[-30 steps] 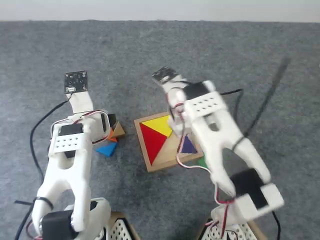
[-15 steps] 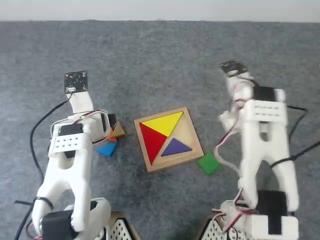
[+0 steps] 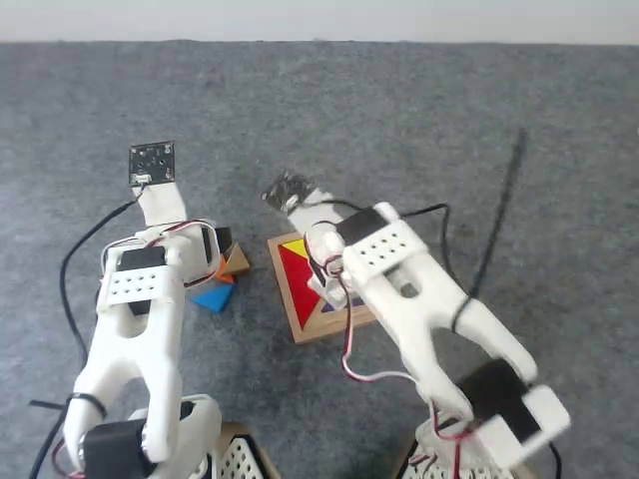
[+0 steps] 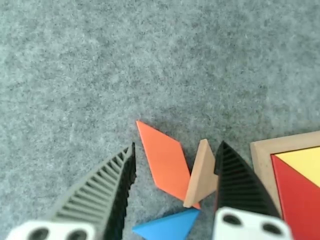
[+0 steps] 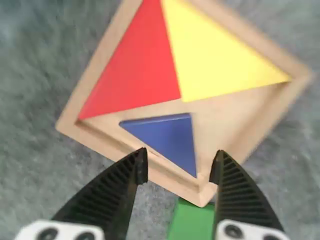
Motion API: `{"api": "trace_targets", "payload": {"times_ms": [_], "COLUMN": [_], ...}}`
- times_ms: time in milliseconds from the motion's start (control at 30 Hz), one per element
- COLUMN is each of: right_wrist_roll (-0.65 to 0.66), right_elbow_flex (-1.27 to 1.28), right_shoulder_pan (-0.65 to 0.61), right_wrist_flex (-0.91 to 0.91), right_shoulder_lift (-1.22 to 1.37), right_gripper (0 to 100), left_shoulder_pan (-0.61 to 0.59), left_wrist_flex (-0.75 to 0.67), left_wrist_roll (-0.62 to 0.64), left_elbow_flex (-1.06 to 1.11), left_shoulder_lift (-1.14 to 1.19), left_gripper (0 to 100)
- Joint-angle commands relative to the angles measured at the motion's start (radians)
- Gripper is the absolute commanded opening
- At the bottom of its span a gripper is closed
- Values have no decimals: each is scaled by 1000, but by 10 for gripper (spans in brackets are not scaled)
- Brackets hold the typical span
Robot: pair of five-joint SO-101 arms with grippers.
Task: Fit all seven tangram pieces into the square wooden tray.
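Right hand (image 5: 181, 157) gapes empty over tray (image 5: 235, 120); wrist view adds green piece (image 5: 192, 225)

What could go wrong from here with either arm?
The right tool hangs open over the tray rim, straddling the purple triangle; lowering could strike the rim and shift the tray or unseat that piece.
The green square lies just outside the tray corner; the tool may catch the rim when picking it.
By the open left tool, the tan triangle overlaps the orange parallelogram; gripping one could drag the other.
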Motion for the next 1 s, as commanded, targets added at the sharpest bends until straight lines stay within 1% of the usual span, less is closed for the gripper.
{"api": "trace_targets", "payload": {"times_ms": [0,67,167,300,433,833,900,967], "right_wrist_roll": [109,155,187,199,262,324,325,325], "right_elbow_flex": [-72,-83,-97,-94,-86,-144,-141,-140], "right_shoulder_pan": [-31,-47,-58,-53,-50,-24,-27,-30], "right_wrist_flex": [1,1,1,2,-2,-22,-10,21], "right_shoulder_lift": [51,68,85,120,171,291,288,272], "right_gripper": [212,212,214,215,215,217,230,272], "left_shoulder_pan": [2,2,2,0,0,0,0,0], "left_wrist_flex": [-18,-18,-18,-18,-18,-18,-18,-18], "left_wrist_roll": [-8,-9,-9,-9,-9,-9,-9,-9], "left_elbow_flex": [-7,-7,-7,-7,-7,-7,-7,-7], "left_shoulder_lift": [-34,-34,-34,-34,-34,-34,-34,-34], "left_gripper": [250,250,250,250,250,250,250,250]}}
